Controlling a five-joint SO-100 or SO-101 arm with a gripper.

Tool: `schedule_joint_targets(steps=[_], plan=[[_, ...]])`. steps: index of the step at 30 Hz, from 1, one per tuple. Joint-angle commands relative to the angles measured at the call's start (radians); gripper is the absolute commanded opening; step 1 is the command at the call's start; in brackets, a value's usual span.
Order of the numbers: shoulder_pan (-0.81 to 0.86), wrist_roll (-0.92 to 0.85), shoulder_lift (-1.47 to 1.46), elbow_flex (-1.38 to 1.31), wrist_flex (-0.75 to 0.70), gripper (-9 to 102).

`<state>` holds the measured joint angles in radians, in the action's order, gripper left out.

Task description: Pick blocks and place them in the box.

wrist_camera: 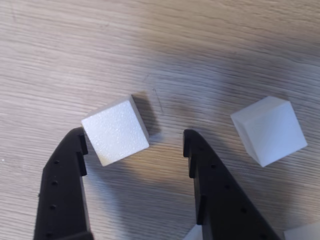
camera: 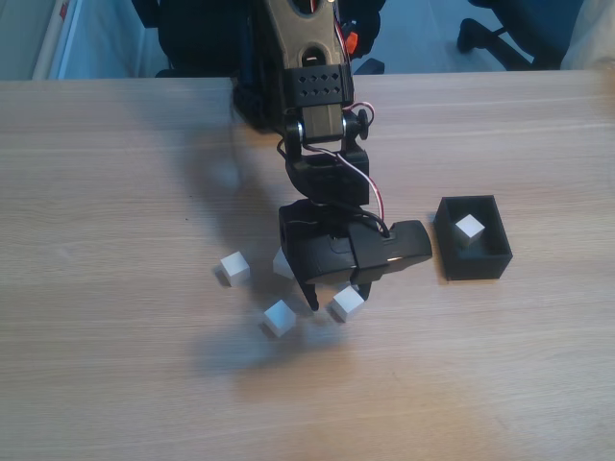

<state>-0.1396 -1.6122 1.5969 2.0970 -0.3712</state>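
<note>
Now claw half open, left finger touching block

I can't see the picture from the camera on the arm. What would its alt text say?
A black pincer stands open over a wooden table, one white block between its fingertips, touching the left one. A second white block lies outside the right fingertip.
</note>
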Motion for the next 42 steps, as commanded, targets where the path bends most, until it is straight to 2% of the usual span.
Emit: schedule_joint_targets(steps=[1, 6, 11, 20, 29, 36, 42], plan=[[-0.011, 0.009, -0.006, -0.067, 0.023, 20], [-0.017, 0.015, -0.025, -0.083, 0.028, 15], [-0.021, 0.020, -0.023, -0.083, -0.008, 0], [-0.054, 0.051, 0.100, -0.067, -0.155, 0], [-0.275, 0.206, 0.397, -0.044, -0.318, 1], [-0.453, 0.307, 0.402, -0.163, -0.371, 3], [-0.514, 0.371, 0.321, -0.225, -0.385, 2]])
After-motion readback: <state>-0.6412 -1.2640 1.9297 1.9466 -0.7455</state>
